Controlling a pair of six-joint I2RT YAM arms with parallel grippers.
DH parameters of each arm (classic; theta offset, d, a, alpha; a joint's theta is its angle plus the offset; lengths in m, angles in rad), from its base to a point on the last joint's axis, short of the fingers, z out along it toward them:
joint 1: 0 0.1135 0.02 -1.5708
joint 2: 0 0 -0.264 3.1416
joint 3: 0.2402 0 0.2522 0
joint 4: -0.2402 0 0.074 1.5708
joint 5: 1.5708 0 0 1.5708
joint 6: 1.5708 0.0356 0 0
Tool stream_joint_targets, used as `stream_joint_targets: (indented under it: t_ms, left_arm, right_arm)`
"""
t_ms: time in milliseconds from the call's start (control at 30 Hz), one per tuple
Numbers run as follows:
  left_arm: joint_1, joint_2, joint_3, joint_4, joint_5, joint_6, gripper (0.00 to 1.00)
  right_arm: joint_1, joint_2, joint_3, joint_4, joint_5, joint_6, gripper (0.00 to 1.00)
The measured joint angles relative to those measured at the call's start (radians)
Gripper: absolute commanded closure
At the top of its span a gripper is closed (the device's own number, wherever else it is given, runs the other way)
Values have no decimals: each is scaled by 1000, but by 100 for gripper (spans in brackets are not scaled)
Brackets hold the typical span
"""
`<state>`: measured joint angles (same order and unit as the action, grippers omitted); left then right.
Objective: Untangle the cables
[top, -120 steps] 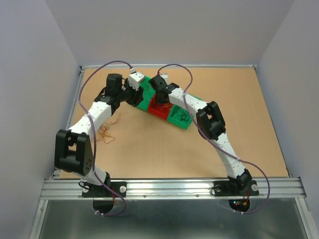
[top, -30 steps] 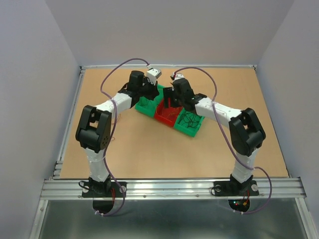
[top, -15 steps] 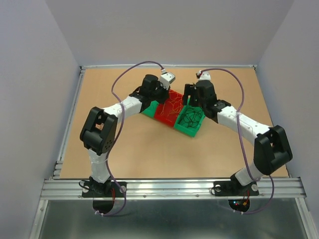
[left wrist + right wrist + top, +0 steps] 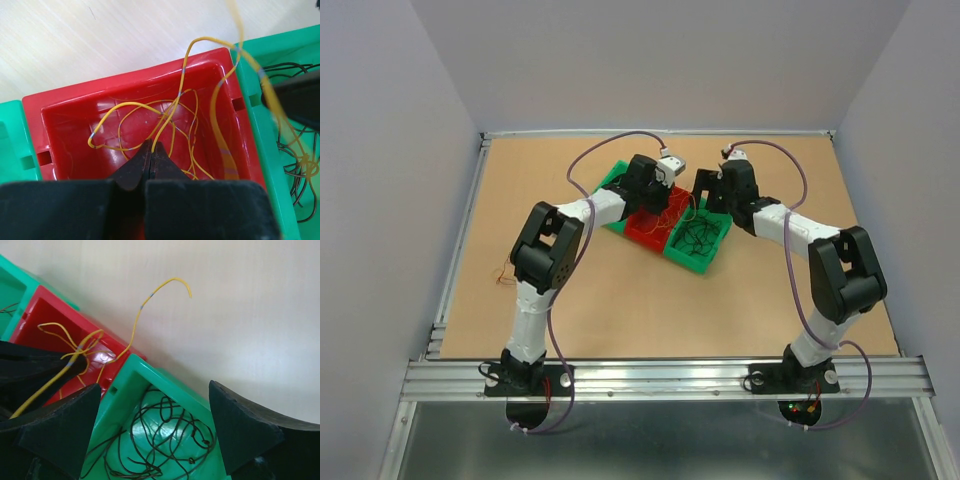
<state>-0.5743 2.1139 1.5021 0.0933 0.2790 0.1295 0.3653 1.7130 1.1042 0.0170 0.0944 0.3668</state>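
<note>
Top view: bins [image 4: 645,238] near the table's [image 4: 620,300] far edge. Left wrist: left gripper [image 4: 151,150] pinches a yellow wire [image 4: 172,107] in the red bin [image 4: 125,87]; its loop over the rim could snag. Right wrist: right gripper [image 4: 150,415] released above black wires [image 4: 165,440], green bin [image 4: 170,382].
</note>
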Motion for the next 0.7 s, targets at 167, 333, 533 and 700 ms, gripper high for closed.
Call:
stream_joint_targets:
  t_ms: [167,333,533,700]
  left_arm:
    - [0,35,40,-16,0,-2,99]
    - [0,44,40,-29,0,-3,98]
    - [1,44,33,-26,-2,-4,96]
    - [9,39,27,-23,8,-10,80]
  right_arm:
    - [0,6,0,67,-79,-8,15]
    - [0,6,-19,173,-136,-21,21]
    - [0,6,-42,224,-183,-23,30]
    - [0,10,-41,250,-239,-24,50]
